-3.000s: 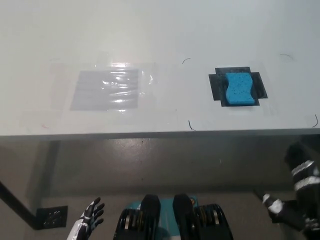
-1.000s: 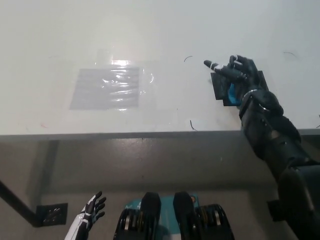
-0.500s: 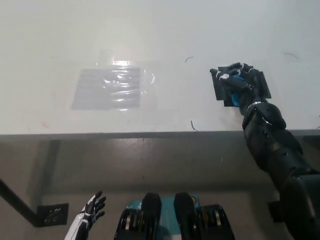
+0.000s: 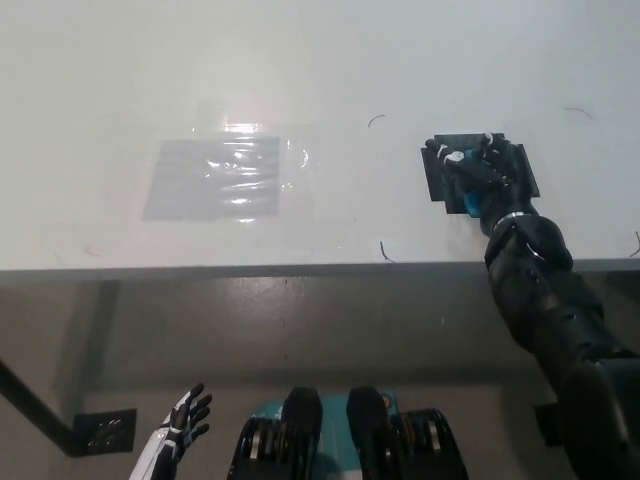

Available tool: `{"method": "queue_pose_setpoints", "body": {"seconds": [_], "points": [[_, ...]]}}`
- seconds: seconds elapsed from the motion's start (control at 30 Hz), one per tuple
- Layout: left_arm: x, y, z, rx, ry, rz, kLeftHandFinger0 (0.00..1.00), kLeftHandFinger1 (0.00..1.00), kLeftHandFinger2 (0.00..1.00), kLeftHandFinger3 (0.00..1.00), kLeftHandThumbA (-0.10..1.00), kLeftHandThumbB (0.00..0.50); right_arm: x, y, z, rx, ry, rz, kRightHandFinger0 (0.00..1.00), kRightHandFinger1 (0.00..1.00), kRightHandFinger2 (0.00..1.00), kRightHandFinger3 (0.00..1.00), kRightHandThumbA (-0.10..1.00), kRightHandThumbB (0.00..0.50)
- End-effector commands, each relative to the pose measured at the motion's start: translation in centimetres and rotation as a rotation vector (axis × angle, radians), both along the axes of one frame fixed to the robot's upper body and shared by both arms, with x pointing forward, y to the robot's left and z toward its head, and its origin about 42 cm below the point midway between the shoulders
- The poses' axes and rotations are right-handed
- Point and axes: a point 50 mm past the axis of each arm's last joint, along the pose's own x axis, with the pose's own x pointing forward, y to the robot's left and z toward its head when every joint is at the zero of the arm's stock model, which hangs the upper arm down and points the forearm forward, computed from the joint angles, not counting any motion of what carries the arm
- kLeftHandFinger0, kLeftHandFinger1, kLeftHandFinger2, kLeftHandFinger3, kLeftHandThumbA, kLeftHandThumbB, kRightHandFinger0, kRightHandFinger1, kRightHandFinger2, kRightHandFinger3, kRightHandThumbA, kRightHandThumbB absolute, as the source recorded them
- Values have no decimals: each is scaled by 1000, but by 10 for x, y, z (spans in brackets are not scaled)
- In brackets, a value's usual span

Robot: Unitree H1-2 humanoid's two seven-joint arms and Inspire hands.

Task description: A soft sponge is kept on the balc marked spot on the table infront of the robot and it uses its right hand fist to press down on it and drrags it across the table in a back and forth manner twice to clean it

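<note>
A blue sponge (image 4: 466,192) lies on the black marked spot (image 4: 437,178) at the right of the white table (image 4: 320,90). My black right hand (image 4: 486,172) rests on top of the sponge with its fingers curled into a fist, so only slivers of blue show around it. The black forearm runs down from there past the table's front edge to the lower right. My white left hand (image 4: 178,428) hangs below the table at the lower left, fingers spread and holding nothing.
A shiny clear taped patch (image 4: 217,178) lies on the left half of the table. Thin dark curved marks (image 4: 383,250) sit left of the black spot. The table's front edge (image 4: 250,270) crosses the picture at mid height. A black bracket (image 4: 100,432) is on the floor.
My right arm came up from the lower right, reached over the sponge with fingers spread, then curled into a fist down on it. The left hand has barely moved.
</note>
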Motion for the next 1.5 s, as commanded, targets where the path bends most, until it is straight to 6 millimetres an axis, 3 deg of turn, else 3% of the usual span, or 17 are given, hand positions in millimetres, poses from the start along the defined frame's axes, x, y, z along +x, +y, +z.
{"method": "queue_pose_setpoints", "body": {"seconds": [0.0, 0.07, 0.2, 0.37, 0.53, 0.83, 1.03, 1.2, 1.43, 1.47], "points": [[4, 3, 7, 3, -58, -18, 1000, 1000, 1000, 1000, 1000, 462, -24, 35, -39, 50, 124, 67, 0, 0, 0, 7, 1000, 165], [4, 3, 9, -2, -56, -22, 1000, 1000, 1000, 1000, 1000, 480, -26, 53, -37, 60, 116, 92, 0, 0, 0, 4, 1000, 186], [3, 5, 8, 5, -57, -22, 1000, 1000, 1000, 1000, 1000, 465, -29, 77, -35, 67, 95, 157, 0, 0, 0, 0, 1000, 174], [0, 5, 6, 5, -52, -23, 1000, 1000, 1000, 1000, 1000, 477, -35, 114, -29, 65, 77, 241, 0, 0, 0, 0, 1000, 209], [1, 6, 6, 6, -50, -25, 1000, 1000, 1000, 1000, 1000, 473, -41, 152, -17, 74, 41, 329, 0, 0, 0, 0, 1000, 185], [1, 5, 8, 12, -55, -31, 1000, 1000, 1000, 1000, 1000, 454, -50, 196, 2, 67, -22, 434, 0, 0, 0, 0, 1000, 165], [0, 6, 9, 13, -50, -33, 1000, 1000, 1000, 1000, 1000, 454, -53, 200, 1, 74, -34, 454, 0, 0, 0, 0, 1000, 163], [1, 5, 9, 13, -52, -31, 1000, 1000, 1000, 1000, 1000, 467, -49, 185, -5, 48, -12, 434, 0, 0, 0, 0, 1000, 155], [1, 5, 7, 15, -50, -28, 1000, 1000, 1000, 1000, 1000, 459, -41, 146, -20, 49, 26, 361, 0, 0, 0, 0, 1000, 170], [1, 4, 7, 17, -50, -27, 1000, 1000, 1000, 1000, 1000, 468, -36, 126, -23, 53, 23, 335, 0, 0, 0, 0, 1000, 178]]}}
